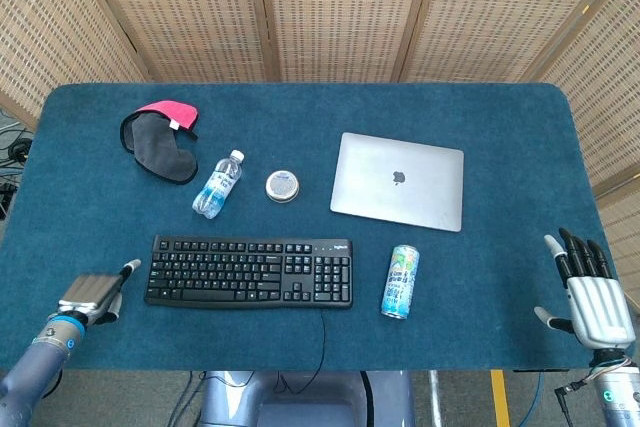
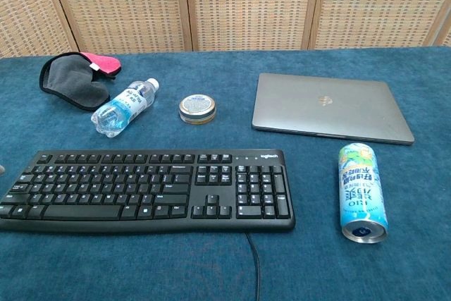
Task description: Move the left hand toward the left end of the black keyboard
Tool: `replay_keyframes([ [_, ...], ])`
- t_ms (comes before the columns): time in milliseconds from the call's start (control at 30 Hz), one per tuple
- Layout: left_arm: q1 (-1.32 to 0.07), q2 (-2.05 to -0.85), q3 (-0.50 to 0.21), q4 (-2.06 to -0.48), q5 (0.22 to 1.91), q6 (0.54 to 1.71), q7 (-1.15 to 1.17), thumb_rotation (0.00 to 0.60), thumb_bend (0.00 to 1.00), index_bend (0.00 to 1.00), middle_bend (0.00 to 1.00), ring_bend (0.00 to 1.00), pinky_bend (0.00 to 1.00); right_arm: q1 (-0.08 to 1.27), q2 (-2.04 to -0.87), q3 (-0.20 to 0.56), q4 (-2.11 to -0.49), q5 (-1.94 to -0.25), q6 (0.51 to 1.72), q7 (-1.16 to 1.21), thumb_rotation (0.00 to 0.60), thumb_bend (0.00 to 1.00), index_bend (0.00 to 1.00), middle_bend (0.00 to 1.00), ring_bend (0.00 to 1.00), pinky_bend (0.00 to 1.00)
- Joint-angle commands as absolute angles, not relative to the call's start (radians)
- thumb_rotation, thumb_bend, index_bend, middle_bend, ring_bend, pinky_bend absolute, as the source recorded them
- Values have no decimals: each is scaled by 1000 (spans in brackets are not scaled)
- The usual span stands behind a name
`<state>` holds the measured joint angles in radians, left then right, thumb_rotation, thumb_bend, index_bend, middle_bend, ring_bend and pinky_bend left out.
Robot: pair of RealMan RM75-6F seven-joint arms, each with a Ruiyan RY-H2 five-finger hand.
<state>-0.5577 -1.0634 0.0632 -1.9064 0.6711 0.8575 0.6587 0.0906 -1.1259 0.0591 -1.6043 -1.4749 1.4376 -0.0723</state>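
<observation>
The black keyboard lies flat near the table's front edge, and its cable runs off that edge; the chest view shows the keyboard with its near left corner cut off. My left hand hovers low over the table just left of the keyboard's left end. It holds nothing, and one finger stretches toward that end with a small gap left. My right hand sits at the table's front right corner, fingers spread and empty. Neither hand shows clearly in the chest view.
A grey and pink eye mask lies at the back left. A water bottle on its side and a round tin sit behind the keyboard. A closed silver laptop and a lying drink can are to the right.
</observation>
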Motion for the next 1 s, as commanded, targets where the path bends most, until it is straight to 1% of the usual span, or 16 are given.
replay_keyframes([
  [33,-578,-1085,71,-1892,654,851,656,600,785,0,617,545,370,90,-1125,59,-1604,-1477,1441,-70,600,2,0,0,0,0],
  [767,-624,-1112,116,-1917,675,892,612,600,785,0,617,545,370,89,-1123,61,-1600,-1479,1444,-56,600,2,0,0,0,0],
  [1000,-643,-1126,128,-1911,655,901,617,600,786,0,617,545,370,88,-1122,61,-1601,-1480,1447,-54,600,2,0,0,0,0],
])
